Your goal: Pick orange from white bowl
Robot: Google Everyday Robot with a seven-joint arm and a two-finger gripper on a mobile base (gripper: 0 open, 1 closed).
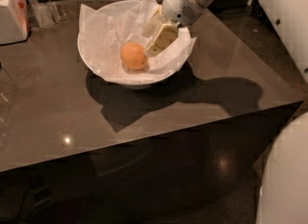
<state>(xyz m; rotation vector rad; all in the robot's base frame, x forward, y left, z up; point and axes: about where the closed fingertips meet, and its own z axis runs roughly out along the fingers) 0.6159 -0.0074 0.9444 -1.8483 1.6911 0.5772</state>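
Observation:
The orange [133, 56] lies in the middle of the white bowl [109, 76], on crumpled white paper [103, 35]. The bowl stands at the back of the dark table [216, 79]. My gripper [150, 43] reaches down into the bowl from the upper right, just right of the orange and apart from it. Its two cream fingers [163, 38] stand open and empty, tips pointing down towards the orange.
A white boxy appliance [10, 18] stands at the table's back left, with a clear glass holder [45, 9] beside it. The table's front and right edges drop to a dark floor. White robot body parts [284, 26] fill the right side.

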